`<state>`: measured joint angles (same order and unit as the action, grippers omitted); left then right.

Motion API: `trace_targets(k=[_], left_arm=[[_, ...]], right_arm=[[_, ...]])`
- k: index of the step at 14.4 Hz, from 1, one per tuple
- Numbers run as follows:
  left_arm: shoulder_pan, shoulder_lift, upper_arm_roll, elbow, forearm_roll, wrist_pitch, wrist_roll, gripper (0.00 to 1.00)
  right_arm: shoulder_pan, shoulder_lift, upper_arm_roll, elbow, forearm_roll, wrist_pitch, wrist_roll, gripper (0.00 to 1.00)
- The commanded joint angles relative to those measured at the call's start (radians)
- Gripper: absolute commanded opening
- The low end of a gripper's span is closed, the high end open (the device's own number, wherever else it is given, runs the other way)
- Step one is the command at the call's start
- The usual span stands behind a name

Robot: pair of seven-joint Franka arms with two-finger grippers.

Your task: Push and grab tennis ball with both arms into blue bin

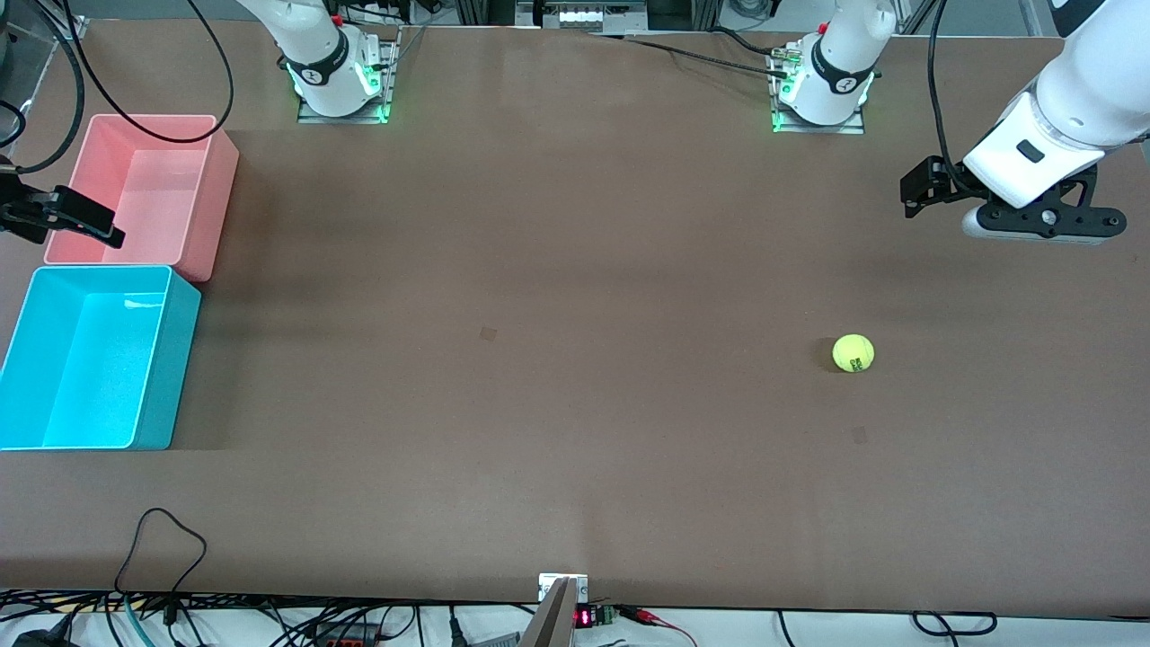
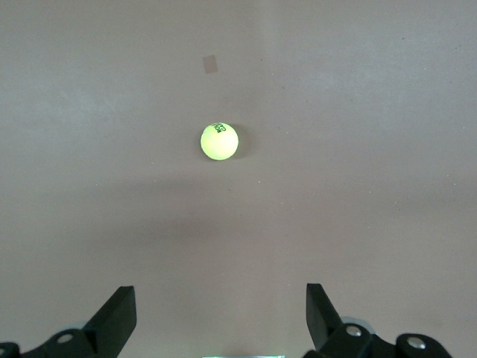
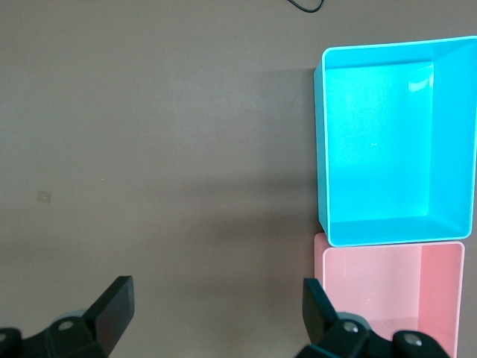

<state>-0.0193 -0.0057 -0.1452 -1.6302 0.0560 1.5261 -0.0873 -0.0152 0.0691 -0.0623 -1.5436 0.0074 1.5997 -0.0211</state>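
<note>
The tennis ball lies on the brown table toward the left arm's end, apart from both grippers. In the left wrist view the ball shows its dark logo, well ahead of the left gripper, which is open and empty. That gripper hangs high over the table at the left arm's end. The blue bin stands empty at the right arm's end. The right gripper hovers by the bins, and in its own view this gripper is open and empty, with the blue bin ahead.
A pink bin of like size stands touching the blue one, farther from the front camera; it also shows as the pink bin in the right wrist view. A black cable loop lies near the table's front edge. Small tape marks dot the tabletop.
</note>
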Motion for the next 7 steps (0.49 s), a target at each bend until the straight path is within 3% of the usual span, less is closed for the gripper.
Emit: trace_targets(k=[1,7], left_arm=[[0.007,-0.002,0.001,0.013,0.016,-0.014,0.017,1.00],[0.006,0.000,0.006,0.012,0.018,-0.017,-0.003,1.00]], right_arm=[[-0.011,-0.002,0.002,0.000,0.017,-0.007,-0.019,1.00],[-0.009,-0.002,0.002,0.002,0.017,-0.007,-0.017,1.00]])
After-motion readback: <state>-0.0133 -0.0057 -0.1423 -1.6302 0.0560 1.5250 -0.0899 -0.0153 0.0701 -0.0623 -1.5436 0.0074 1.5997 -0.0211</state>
